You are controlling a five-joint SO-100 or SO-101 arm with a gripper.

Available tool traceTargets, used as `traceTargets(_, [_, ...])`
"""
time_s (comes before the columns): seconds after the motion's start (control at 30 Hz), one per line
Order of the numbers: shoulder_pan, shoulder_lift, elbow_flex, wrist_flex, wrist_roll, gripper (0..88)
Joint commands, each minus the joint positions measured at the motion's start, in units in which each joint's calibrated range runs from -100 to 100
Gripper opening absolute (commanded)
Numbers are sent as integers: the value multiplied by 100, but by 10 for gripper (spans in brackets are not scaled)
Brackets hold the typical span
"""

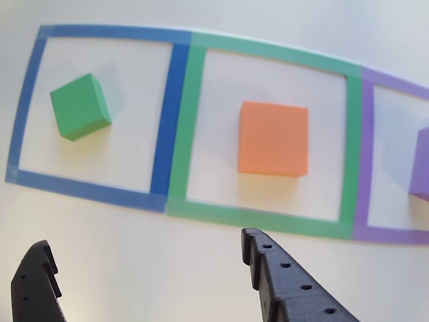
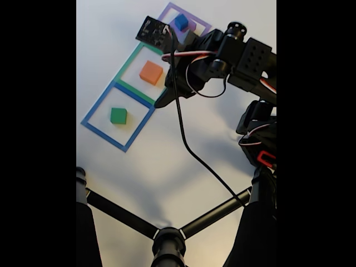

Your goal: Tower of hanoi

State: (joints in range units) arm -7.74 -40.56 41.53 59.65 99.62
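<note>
Gripper (image 1: 144,268) empty, jaws spread wide, hovering above the white surface (image 1: 134,235) just short of the taped squares. In the other view its two black fingers enter from 6 o'clock, one at the lower left corner, one just right of centre.

Green block (image 1: 80,106) sits alone inside the blue taped outline (image 1: 171,114), at about 10 o'clock from the gripper, turned slightly askew to the tape. Orange block (image 1: 273,138) lies flat and square in the green outline (image 1: 355,144), at about 1 o'clock. Purple block (image 1: 422,164) shows as a sliver at the 3 o'clock edge, inside the purple outline (image 1: 365,151). In the fixed view the blue cube (image 2: 181,21) rests on top of the purple one in the far square.

Judgement: blocks are spread one per square except blue on purple, so the puzzle is mid-way; which block goes next I cannot tell. The orange lies closest to the line of the right finger, the green off toward the left one.

For a clean pick: centre the open jaws over the chosen block before descending, and align the fingers with two parallel faces. The green one's skew calls for a wrist turn. Foam gives, so close gently and low on the sides. Lift straight up to clear the tape.
</note>
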Motion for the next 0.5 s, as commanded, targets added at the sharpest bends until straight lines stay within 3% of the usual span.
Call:
traceTargets(0.0, [-336,-279,586,-1250,38,343])
traceTargets(0.47, [-313,715,2957,-6058,38,405])
